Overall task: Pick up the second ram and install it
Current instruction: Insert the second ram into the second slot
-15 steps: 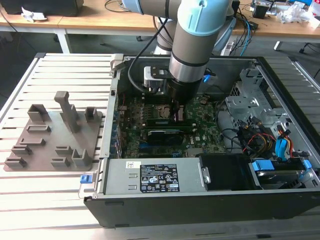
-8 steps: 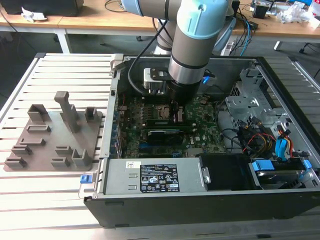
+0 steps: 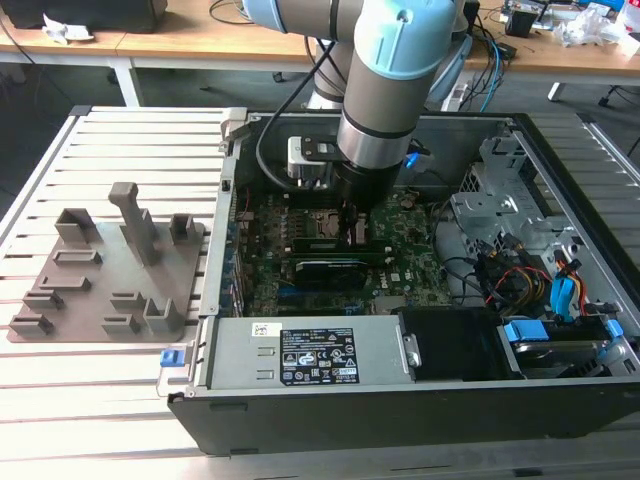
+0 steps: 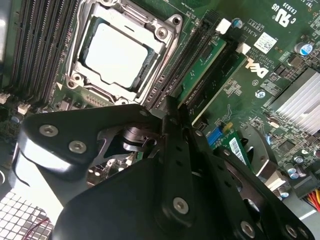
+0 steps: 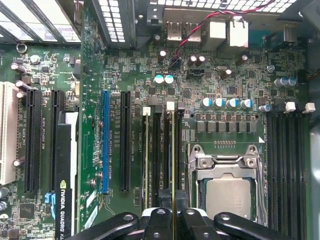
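The second ram [image 5: 172,160] shows edge-on in the first wrist view, standing upright in a memory slot beside the CPU socket [image 5: 227,195]. My gripper [image 5: 172,222] is shut on it near the middle, one black finger on each side. Another thin stick [image 5: 145,160] stands in a slot two rows over. In the exterior view the gripper [image 3: 350,215] reaches down into the open computer case onto the motherboard [image 3: 400,270]. In the second wrist view the black fingers [image 4: 172,130] meet partway along the memory slots, where a green stick's face [image 4: 202,65] shows.
A grey fixture tray [image 3: 100,270] with upright blocks lies on the slatted table at the exterior view's left. A black graphics card [image 3: 325,268] sits close in front of the gripper. The power supply [image 3: 310,355], drive bays and loose cables [image 3: 520,270] crowd the case.
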